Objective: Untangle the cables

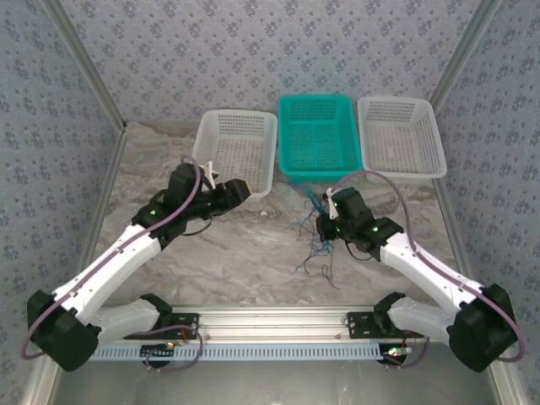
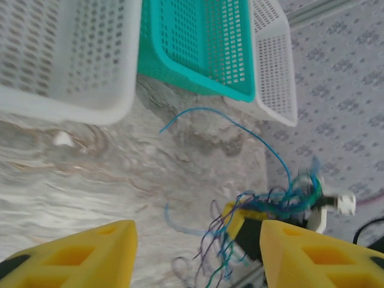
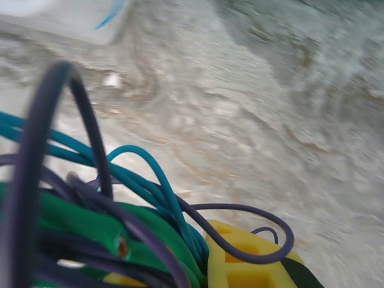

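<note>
- The left gripper point(image 2: 195, 243) hovers just beside the near corner of the left white basket point(image 1: 236, 148), its yellow fingers point(image 2: 90, 255) apart, nothing between them.
- The right gripper point(image 1: 329, 219) is clamped on the cables point(image 1: 314, 240), a tangle of blue, teal and dark purple strands.
- The tangle hangs in front of the teal basket point(image 1: 315, 135), with its loose ends on the marbled table point(image 1: 253, 253).

Teal basket point(image 1: 314, 175), blue and teal cables point(image 2: 283, 201), yellow fingers point(image 2: 90, 252)
</note>
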